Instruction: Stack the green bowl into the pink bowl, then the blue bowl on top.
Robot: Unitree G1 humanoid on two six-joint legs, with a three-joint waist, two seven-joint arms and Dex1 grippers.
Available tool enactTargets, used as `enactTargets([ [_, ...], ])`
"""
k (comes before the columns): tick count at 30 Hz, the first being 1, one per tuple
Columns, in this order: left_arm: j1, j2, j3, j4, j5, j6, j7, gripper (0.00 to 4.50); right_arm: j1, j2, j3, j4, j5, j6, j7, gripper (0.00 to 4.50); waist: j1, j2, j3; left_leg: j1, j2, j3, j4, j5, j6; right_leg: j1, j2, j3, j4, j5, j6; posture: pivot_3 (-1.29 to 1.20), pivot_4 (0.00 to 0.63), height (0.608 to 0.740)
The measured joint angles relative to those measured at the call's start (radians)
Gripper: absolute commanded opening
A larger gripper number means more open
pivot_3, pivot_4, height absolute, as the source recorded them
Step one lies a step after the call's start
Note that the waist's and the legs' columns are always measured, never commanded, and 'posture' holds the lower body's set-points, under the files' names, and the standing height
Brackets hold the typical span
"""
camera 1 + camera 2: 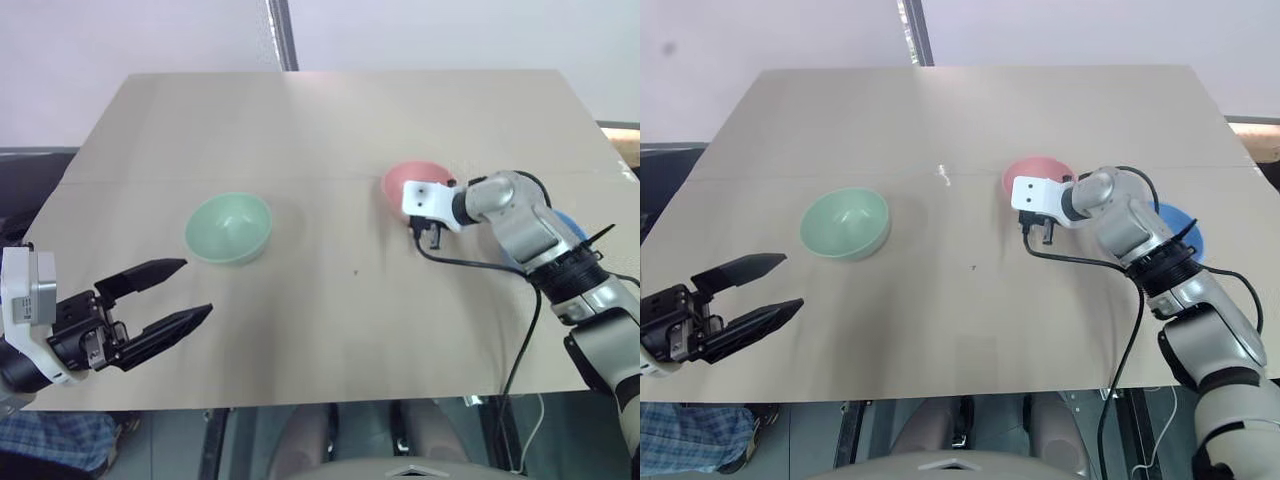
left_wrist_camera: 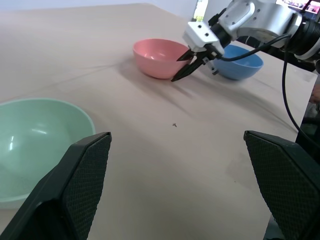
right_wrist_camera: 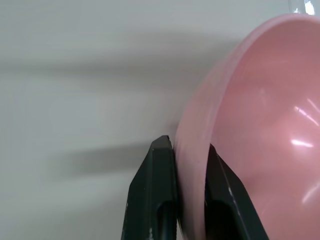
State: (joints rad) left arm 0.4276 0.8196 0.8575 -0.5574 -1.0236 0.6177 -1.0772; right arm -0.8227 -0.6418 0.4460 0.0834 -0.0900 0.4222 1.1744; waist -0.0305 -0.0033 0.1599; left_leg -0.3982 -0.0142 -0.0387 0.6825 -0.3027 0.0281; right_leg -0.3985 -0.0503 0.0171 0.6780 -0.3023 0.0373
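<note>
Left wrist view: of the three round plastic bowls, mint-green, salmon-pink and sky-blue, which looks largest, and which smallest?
Largest to smallest, as they look:
1. Mint-green round plastic bowl, nearest the camera and cut off at the edge.
2. Salmon-pink round plastic bowl.
3. Sky-blue round plastic bowl, farthest and partly hidden.
Nearness drives this; their true sizes may well match.

The right tool (image 3: 190, 165) is clamped on the rim of the pink bowl (image 3: 260, 115), one finger inside and one outside, arm reaching forward. The left tool (image 1: 165, 300) hovers well above the table with fingers spread wide.
</note>
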Motion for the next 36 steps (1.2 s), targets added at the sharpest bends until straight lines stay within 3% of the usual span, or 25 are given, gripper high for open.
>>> enactTargets([
  [4, -0.004, 0.003, -0.004, 0.010, 0.005, -0.004, -0.009, 4.50, 0.131, -0.063, -0.035, -0.310, 0.194, 0.040, 0.147, 0.08, -0.002, 0.000, 0.000, 0.000, 0.000, 0.000, 0.000, 0.000, 0.000, 0.000, 0.000, 0.000, 0.000, 0.000, 0.000, 0.00, 0.150, 0.740],
  [7, -0.024, 0.005, -0.014, 0.028, 0.014, -0.006, -0.011, 4.50, 0.173, -0.074, -0.035, -0.465, 0.245, 0.085, 0.149, 0.08, -0.007, 0.000, 0.000, 0.002, 0.000, 0.000, 0.001, 0.000, 0.000, 0.001, 0.000, 0.000, 0.002, 0.000, 0.000, 0.00, 0.150, 0.740],
  [11, -0.056, 0.028, -0.051, 0.057, 0.021, -0.005, -0.034, 4.50, 0.170, -0.009, -0.013, -0.538, 0.255, 0.134, 0.098, 0.08, -0.006, 0.000, 0.000, 0.005, 0.000, -0.002, 0.001, 0.001, -0.001, 0.003, 0.000, -0.001, 0.006, 0.000, 0.000, 0.00, 0.150, 0.740],
  [20, -0.114, 0.083, -0.084, 0.138, 0.050, -0.003, -0.085, 4.50, 0.092, 0.140, 0.167, -0.491, 0.071, 0.196, -0.099, 0.08, -0.007, 0.000, 0.000, 0.003, 0.000, -0.002, 0.001, 0.001, -0.002, 0.000, 0.000, -0.001, 0.002, 0.000, 0.000, 0.00, 0.150, 0.740],
  [27, -0.114, 0.081, -0.086, 0.139, 0.064, -0.003, -0.097, 4.50, 0.064, 0.052, 0.267, -0.432, -0.098, 0.121, -0.103, 0.08, -0.007, 0.000, 0.000, 0.001, -0.001, -0.002, 0.001, 0.001, -0.002, -0.001, 0.000, -0.001, 0.002, 0.000, 0.000, 0.00, 0.150, 0.740],
  [33, -0.108, 0.064, -0.086, 0.137, 0.077, -0.005, -0.097, 4.50, 0.052, 0.066, 0.285, -0.419, -0.163, 0.068, -0.090, 2.60, -0.010, 0.000, 0.000, 0.001, 0.000, -0.002, 0.001, 0.001, -0.002, -0.001, 0.001, -0.001, 0.003, 0.000, 0.000, 0.00, 0.150, 0.740],
  [36, -0.098, 0.057, -0.086, 0.136, 0.078, -0.005, -0.097, 4.50, 0.052, 0.069, 0.284, -0.419, -0.173, 0.057, -0.075, 2.60, -0.009, 0.000, 0.000, 0.001, 0.000, -0.002, 0.001, 0.001, -0.002, -0.001, 0.000, -0.001, 0.002, 0.000, 0.000, 0.00, 0.150, 0.740],
])
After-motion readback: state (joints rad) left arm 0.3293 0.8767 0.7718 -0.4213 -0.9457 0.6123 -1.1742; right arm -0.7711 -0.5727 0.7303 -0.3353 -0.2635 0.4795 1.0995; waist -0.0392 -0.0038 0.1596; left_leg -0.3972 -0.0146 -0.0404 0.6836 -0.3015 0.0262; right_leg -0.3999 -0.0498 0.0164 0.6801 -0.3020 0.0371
